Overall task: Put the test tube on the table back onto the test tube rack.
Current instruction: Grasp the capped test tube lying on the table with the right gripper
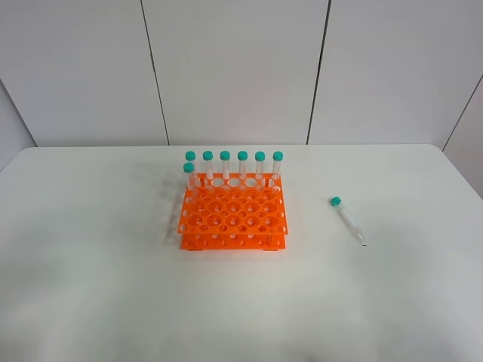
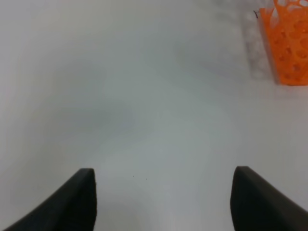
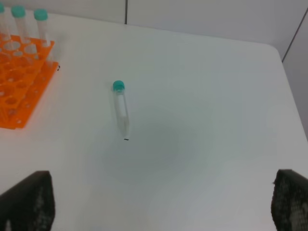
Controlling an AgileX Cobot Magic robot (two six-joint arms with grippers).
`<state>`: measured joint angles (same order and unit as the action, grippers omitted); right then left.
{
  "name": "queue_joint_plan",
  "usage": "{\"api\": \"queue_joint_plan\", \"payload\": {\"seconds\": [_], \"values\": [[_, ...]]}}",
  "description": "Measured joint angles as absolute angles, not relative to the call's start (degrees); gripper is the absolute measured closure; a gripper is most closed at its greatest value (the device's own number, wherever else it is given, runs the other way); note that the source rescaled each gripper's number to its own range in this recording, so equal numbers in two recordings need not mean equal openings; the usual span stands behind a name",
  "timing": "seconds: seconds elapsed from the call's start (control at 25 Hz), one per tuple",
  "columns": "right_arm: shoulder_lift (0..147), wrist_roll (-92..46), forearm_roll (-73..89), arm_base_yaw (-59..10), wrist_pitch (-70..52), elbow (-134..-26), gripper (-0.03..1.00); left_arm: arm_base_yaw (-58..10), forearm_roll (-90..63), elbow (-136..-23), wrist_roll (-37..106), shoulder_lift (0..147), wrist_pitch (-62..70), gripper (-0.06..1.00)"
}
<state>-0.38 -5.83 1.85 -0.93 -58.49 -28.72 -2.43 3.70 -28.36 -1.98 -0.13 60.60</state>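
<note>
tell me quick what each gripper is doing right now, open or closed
Left gripper: open, holding nothing.
Right gripper: open, holding nothing.

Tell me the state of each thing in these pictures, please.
test tube: lying flat on the table, capped, not gripped.
test tube rack: upright, most holes empty.
racked tubes: upright, capped.
left gripper: open, empty.
right gripper: open, empty.

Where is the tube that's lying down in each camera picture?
Exterior high: the test tube lies flat on the table, to the right of the rack and apart from it.
Left wrist: not in it; only a corner of the rack shows.
Right wrist: the test tube lies near the picture's middle, apart from the rack.
Shared landmark: the orange rack.
</note>
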Motion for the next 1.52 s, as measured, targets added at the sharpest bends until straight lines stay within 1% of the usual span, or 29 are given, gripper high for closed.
{"api": "queue_joint_plan", "payload": {"seconds": [0.4, 0.56, 0.68, 1.2, 1.4, 1.52], "values": [[-0.31, -5.83, 1.81, -0.93, -58.43, -28.72, -0.03, -2.43, 3.7, -28.36, -1.98, -0.13, 60.6, 0.05], [5.97, -5.83, 1.81, -0.93, -57.66, -32.22, -0.03, -2.43, 3.7, -28.36, -1.98, -0.13, 60.6, 0.05], [16.17, -5.77, 1.81, -0.93, -56.77, -37.54, -0.03, -2.43, 3.7, -28.36, -1.98, -0.13, 60.6, 0.05], [71.27, -6.38, 4.22, -0.93, -57.6, -58.69, -0.03, -2.43, 3.7, -28.36, -1.98, -0.13, 60.6, 0.04], [88.7, -7.38, 4.22, -0.99, -57.84, -66.77, -0.03, -2.43, 3.7, -28.36, -1.98, -0.13, 60.6, 0.04], [96.89, -8.86, 4.22, -2.92, -56.37, -71.08, -0.03, -2.43, 3.7, -28.36, -1.98, -0.13, 60.6, 0.04]]}}
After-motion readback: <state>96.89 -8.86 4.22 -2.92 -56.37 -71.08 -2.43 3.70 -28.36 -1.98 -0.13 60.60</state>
